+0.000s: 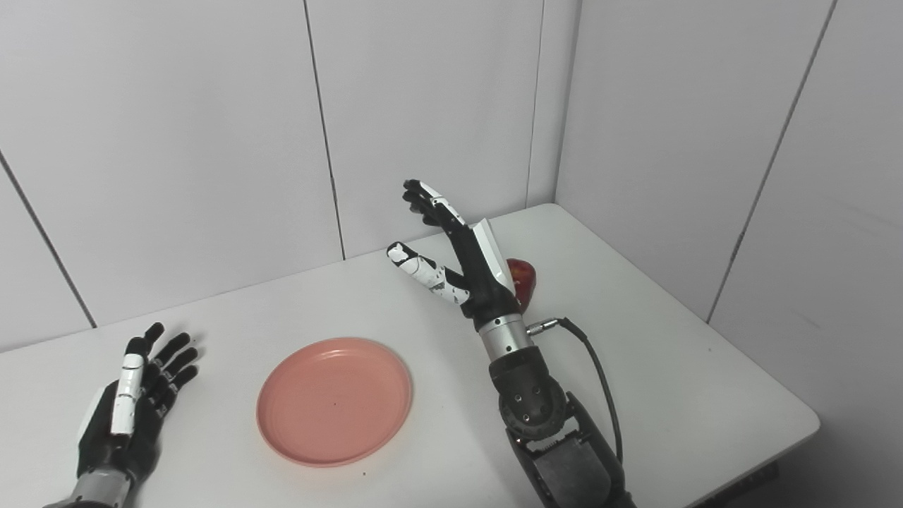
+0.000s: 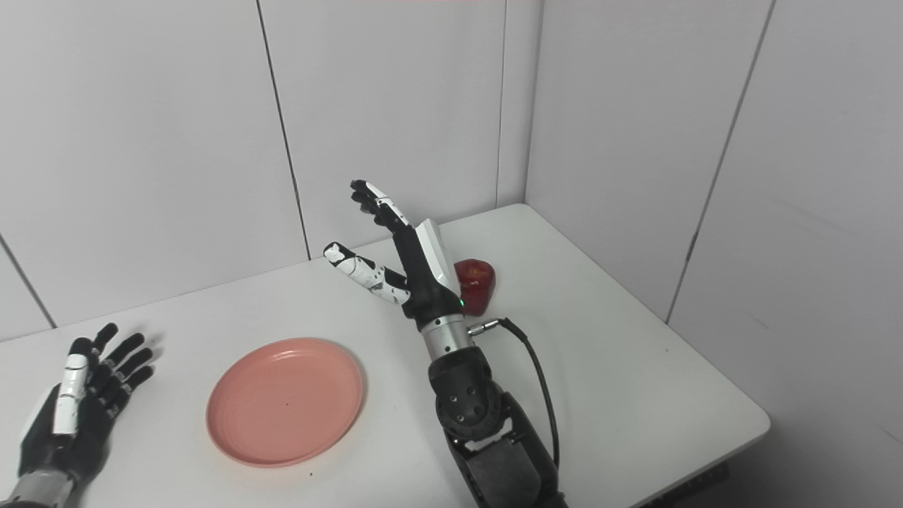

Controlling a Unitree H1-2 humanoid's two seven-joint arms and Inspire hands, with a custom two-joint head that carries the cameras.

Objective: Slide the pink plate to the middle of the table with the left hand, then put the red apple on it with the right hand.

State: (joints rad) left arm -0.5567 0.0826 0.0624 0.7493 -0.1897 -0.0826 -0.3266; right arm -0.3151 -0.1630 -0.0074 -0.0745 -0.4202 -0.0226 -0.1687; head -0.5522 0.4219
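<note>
The pink plate (image 1: 334, 400) lies flat and empty on the white table (image 1: 677, 367), left of the table's middle. The red apple (image 2: 475, 285) sits on the table toward the back right, partly hidden behind my right hand in the left eye view (image 1: 523, 281). My right hand (image 1: 457, 255) is raised above the table just left of the apple, open, fingers spread and pointing up and left, holding nothing. My left hand (image 1: 137, 402) rests open at the table's left, left of the plate and apart from it.
White wall panels close the table in at the back and right, meeting in a corner behind the apple. The table's right and front edges (image 1: 790, 437) drop off near my right arm. A black cable (image 1: 600, 374) loops from my right wrist.
</note>
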